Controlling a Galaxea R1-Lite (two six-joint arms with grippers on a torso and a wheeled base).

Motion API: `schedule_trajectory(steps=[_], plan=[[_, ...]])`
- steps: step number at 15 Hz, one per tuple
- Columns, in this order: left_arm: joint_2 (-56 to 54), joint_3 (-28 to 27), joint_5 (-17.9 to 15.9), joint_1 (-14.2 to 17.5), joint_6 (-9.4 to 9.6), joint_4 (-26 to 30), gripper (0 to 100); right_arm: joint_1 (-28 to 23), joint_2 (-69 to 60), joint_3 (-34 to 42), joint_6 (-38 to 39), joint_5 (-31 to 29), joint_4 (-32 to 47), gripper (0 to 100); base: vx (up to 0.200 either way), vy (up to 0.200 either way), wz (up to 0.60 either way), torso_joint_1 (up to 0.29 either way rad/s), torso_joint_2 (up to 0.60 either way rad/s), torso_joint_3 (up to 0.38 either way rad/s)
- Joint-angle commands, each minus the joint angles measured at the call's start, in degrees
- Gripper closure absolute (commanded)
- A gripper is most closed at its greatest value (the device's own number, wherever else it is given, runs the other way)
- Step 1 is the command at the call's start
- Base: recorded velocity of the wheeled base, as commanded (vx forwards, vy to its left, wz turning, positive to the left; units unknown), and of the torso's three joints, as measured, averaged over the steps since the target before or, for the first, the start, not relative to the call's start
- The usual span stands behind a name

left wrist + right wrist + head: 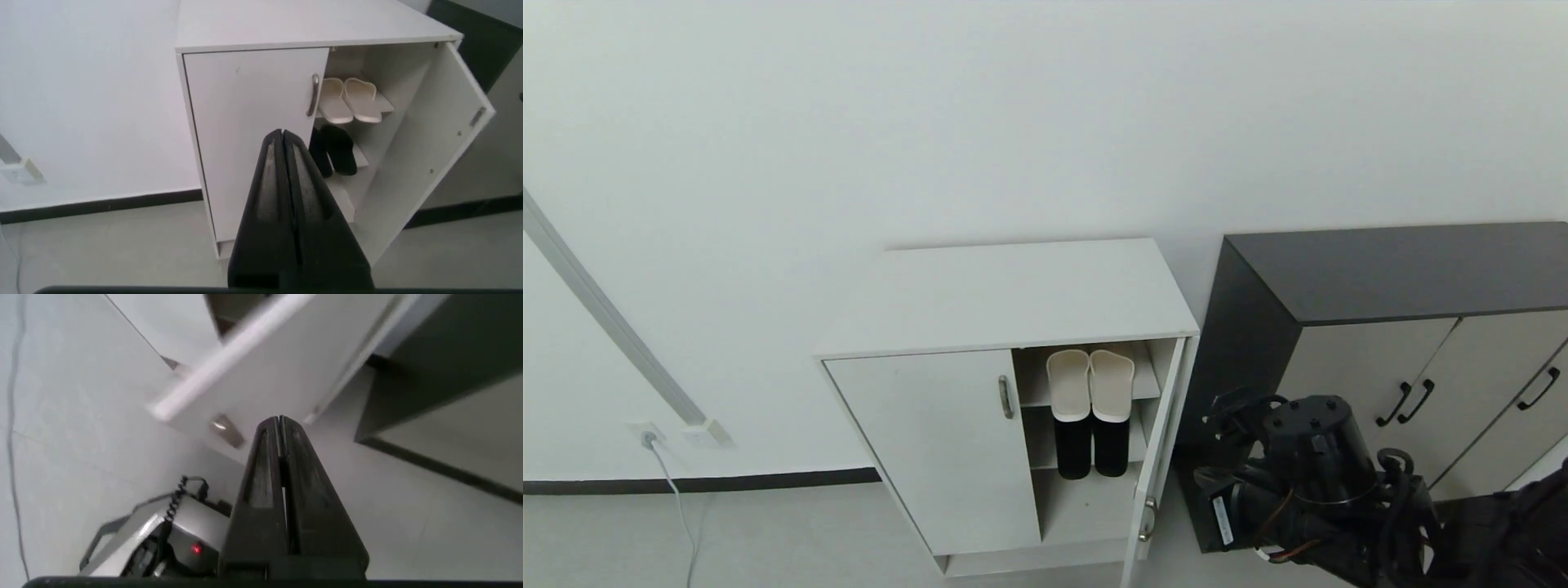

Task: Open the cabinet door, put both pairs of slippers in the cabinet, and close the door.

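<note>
Now, with the white slippers [1090, 384] and black slippers [1092, 445] shelved in the cabinet [1013, 294], and the left claw [282, 135] and right claw [280, 425] both pressed together, the open door [1156, 457] could be glanced off and left ajar if pushed near its edge.

1 slipper pair [1090, 384] above another pair [1092, 447], both inside cabinet [1013, 294]

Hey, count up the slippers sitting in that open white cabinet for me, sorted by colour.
Cream-white flat slippers: 2
Black flat slippers: 2
Total: 4
</note>
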Motion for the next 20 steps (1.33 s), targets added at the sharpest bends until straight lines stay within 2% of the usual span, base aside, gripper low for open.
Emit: schedule_trajectory(steps=[1,8,11,20], plan=[[0.0,0.0,0.0,0.0,-0.04,0.0,100,0.1,1.4,2.5,0.1,-0.1,-2.5,100,0.0,0.0,0.0,0.0,0.0,0.0],[0.0,0.0,0.1,0.0,-0.04,0.0,100,0.0,12.0,-1.0,0.1,0.1,-10.2,100,0.0,0.0,0.0,0.0,0.0,0.0],[0.0,0.0,0.1,0.0,-0.04,0.0,100,-0.1,14.6,-3.1,0.1,0.2,-10.5,100,0.0,0.0,0.0,0.0,0.0,0.0],[0.0,0.0,0.1,0.0,-0.04,0.0,100,-1.3,22.8,-15.6,-0.1,0.2,-10.3,100,0.0,0.0,0.0,0.0,0.0,0.0]])
